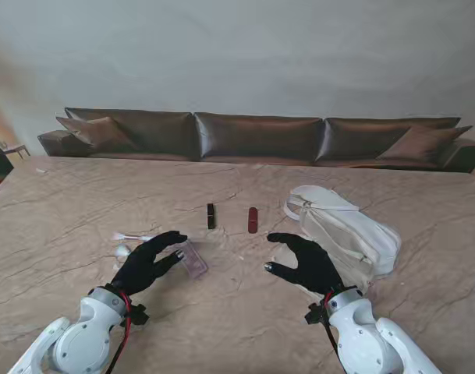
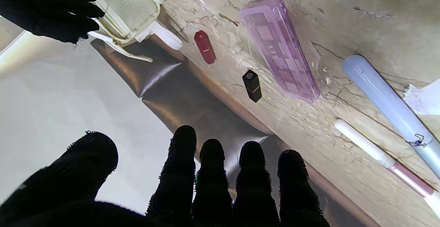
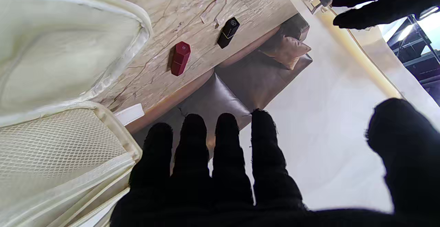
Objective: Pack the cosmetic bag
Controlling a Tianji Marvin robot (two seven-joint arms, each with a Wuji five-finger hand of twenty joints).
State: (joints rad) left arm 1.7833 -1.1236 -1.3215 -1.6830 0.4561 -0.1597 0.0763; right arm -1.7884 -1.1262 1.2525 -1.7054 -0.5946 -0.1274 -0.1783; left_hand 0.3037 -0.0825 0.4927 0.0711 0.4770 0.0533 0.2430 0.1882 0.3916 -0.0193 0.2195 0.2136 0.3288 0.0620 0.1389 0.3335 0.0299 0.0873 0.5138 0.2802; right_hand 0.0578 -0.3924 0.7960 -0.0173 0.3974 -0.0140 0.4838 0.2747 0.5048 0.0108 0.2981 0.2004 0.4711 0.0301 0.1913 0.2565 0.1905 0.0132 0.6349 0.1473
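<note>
The white cosmetics bag (image 1: 347,231) lies open on the right of the marble table (image 1: 65,202), its mesh pocket (image 3: 51,144) showing in the right wrist view. A red lipstick (image 1: 253,220) and a black lipstick (image 1: 211,216) lie side by side in the middle. A clear pink case (image 1: 194,259) lies just under my left hand (image 1: 147,261), which hovers open with fingers spread. My right hand (image 1: 307,262) is open too, beside the bag's near left edge. A pale blue tube (image 2: 388,103) and a white and pink stick (image 2: 378,156) lie left of the case.
The tube, the stick and a small white item (image 1: 122,251) lie left of my left hand. A brown leather sofa (image 1: 260,136) runs along the table's far edge. Bare marble lies between my two hands.
</note>
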